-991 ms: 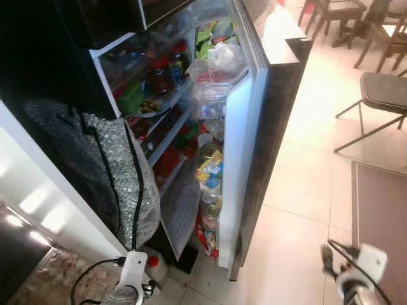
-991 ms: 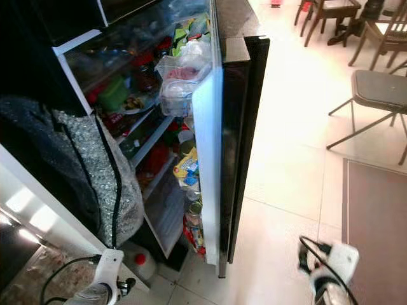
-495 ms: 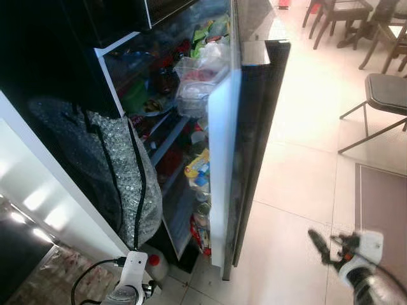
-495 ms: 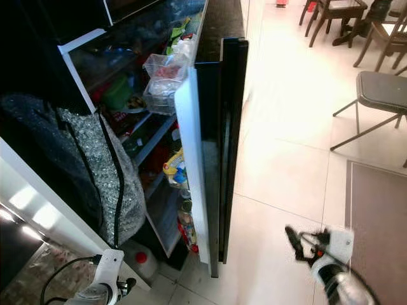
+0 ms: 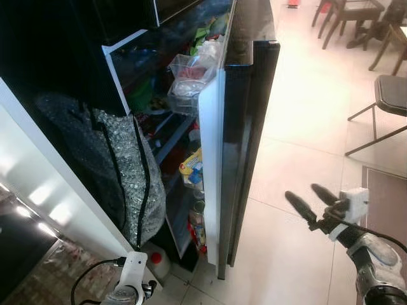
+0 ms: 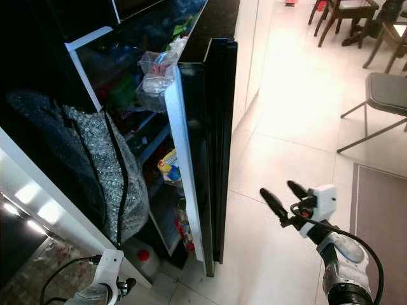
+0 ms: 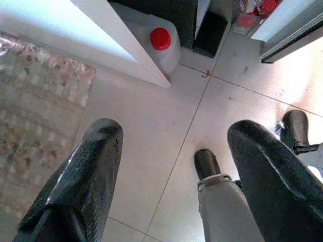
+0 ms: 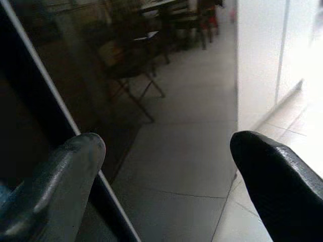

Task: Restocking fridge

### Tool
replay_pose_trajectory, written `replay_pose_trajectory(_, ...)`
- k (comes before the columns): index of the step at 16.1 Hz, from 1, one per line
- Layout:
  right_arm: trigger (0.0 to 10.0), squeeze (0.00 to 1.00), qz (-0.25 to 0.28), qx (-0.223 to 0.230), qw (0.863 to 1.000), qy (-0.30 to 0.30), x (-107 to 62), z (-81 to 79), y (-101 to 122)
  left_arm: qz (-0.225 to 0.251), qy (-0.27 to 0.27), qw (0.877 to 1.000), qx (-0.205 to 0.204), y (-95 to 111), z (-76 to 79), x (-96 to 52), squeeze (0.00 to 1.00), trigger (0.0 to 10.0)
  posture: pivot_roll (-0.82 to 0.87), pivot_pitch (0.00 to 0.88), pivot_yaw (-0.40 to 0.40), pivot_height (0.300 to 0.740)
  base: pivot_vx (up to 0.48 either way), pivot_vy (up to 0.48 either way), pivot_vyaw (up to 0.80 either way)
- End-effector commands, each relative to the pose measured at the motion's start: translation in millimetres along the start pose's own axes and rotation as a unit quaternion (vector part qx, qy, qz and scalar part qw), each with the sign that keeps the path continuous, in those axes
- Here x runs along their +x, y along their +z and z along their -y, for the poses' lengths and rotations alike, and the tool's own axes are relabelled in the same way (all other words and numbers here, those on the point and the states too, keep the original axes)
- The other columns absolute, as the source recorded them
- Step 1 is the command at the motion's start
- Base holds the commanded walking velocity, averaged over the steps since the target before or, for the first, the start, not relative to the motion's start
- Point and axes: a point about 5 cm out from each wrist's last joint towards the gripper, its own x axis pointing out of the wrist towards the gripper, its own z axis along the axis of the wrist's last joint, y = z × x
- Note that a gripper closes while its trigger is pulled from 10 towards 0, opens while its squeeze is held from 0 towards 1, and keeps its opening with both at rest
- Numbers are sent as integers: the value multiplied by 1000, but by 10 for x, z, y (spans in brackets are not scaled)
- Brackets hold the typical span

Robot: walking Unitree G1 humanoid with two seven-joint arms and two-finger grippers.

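Right gripper point(image 6: 280, 197), jaws spread and empty, is raised toward the glossy outer face of the half-open fridge door point(image 6: 213, 140), probably to push it; left gripper point(image 7: 171, 166) hangs released over the floor point(image 7: 166, 101).

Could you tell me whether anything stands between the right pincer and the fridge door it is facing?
Nothing visible does. The right pincer hangs open over bare floor tiles, apart from the fridge door's dark outer face.
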Motion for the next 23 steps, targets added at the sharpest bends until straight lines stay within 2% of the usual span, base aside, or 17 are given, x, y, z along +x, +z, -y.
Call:
replay_pose_trajectory(1, 10000, 0, 2, -15, 1000, 24, 3, 6, 97, -13, 3, 1000, 0, -58, -23, -7, 0, 10000, -158, 18, 74, 740, 0, 0, 0)
replay_pose_trajectory(3, 10000, 0, -3, -26, 996, 82, 96, -86, 177, -13, 2, 1000, 0, -61, -22, -7, 0, 10000, -169, 16, 77, 740, 0, 0, 0)
replay_pose_trajectory(4, 10000, 0, -7, -37, 995, 92, 141, -117, 190, -14, 2, 1000, 3, -63, -24, -7, 0, 10000, -159, 12, 82, 740, 0, 0, 0)
replay_pose_trajectory(6, 10000, 0, -6, -42, 993, 106, 245, -180, 219, -12, 2, 1000, 1, -60, -24, -7, 0, 10000, -141, 18, 74, 740, 0, 0, 0)
replay_pose_trajectory(10, 10000, 0, -10, -43, 991, 123, 328, -229, 252, -12, 5, 1000, -3, -52, -13, -5, 0, 10000, -129, 29, 67, 740, 0, 0, 0)
replay_pose_trajectory(12, 10000, 0, -8, -54, 990, 126, 437, -260, 306, -11, 7, 1000, -7, -48, -13, -5, 0, 10000, -133, 30, 61, 740, 0, 0, 0)
replay_pose_trajectory(16, 10000, 0, 9, -71, 989, 132, 695, -336, 502, -13, 6, 1000, -8, -50, -12, -4, 0, 10000, -141, 35, 61, 740, 0, 0, 0)
replay_pose_trajectory(20, 10000, 0, 22, -78, 982, 170, 906, -482, 643, -12, 5, 1000, -9, -52, -8, -5, 0, 10000, -135, 31, 59, 740, 0, 0, 0)
replay_pose_trajectory(23, 10000, 0, 57, -83, 978, 182, 1100, -565, 913, -11, 5, 1000, -10, -51, -1, -4, 0, 10000, -139, 32, 62, 740, 0, 0, 0)
